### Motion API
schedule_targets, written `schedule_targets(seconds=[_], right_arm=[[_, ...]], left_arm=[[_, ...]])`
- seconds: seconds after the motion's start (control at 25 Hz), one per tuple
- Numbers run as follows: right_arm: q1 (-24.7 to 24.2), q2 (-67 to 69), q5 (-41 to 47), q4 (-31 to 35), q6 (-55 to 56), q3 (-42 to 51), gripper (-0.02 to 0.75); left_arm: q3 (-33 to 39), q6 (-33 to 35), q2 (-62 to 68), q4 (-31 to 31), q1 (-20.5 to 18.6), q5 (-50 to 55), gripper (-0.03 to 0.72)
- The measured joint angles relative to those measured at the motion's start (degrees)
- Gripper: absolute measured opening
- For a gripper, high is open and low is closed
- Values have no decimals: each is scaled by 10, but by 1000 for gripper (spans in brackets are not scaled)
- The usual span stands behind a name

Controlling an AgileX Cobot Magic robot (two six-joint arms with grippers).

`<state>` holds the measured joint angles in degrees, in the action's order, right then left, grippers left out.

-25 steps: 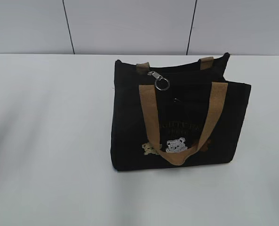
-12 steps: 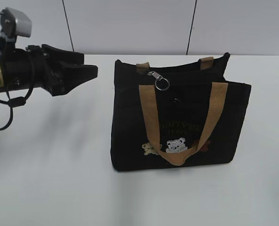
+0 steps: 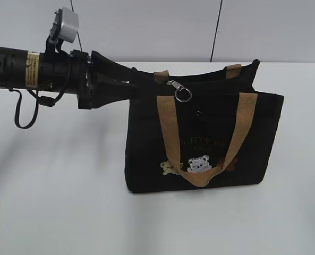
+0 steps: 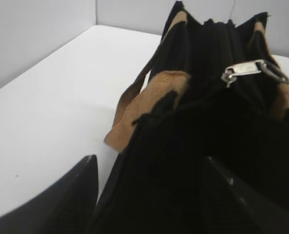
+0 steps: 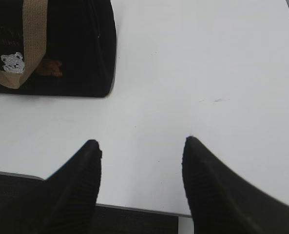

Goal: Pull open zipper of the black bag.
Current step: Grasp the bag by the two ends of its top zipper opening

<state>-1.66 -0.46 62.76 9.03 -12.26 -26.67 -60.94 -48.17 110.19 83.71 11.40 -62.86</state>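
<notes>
The black bag [image 3: 199, 138] stands upright on the white table, its tan handle [image 3: 199, 178] hanging down the front. The zipper [image 4: 217, 44] runs along the top edge. Its silver clasp and ring [image 3: 179, 90] lie near the left end and show up close in the left wrist view [image 4: 246, 69]. My left gripper [image 3: 130, 85] reaches in from the left at the bag's top left corner. Its jaws stand open with the bag's end between the fingers [image 4: 150, 160]. My right gripper [image 5: 142, 141] is open and empty over bare table, right of the bag [image 5: 71, 48].
The table's front edge [image 5: 134, 209] lies just under the right gripper. A grey panelled wall [image 3: 146, 26] rises behind the table. White tabletop [image 3: 56, 186] stretches left of and in front of the bag.
The left arm has come into the exterior view from the left and travelled right until its fingers reached the bag's top left corner. The bag and clasp have not moved.
</notes>
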Motion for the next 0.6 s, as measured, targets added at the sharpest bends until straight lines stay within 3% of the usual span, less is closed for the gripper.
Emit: schedule_targets(seconds=[0.16, 0.32, 0.44, 0.6], right_arm=[[0, 0, 0, 0, 0, 0, 410], [0, 0, 0, 0, 0, 0, 410], [0, 0, 0, 0, 0, 0, 410], [0, 0, 0, 0, 0, 0, 410]], left_arm=[[-30, -1, 26, 2, 12, -20, 483], [-34, -1, 35, 4, 13, -19, 424], [-34, -1, 41, 8, 13, -16, 273], [-34, -1, 45, 12, 13, -15, 178]])
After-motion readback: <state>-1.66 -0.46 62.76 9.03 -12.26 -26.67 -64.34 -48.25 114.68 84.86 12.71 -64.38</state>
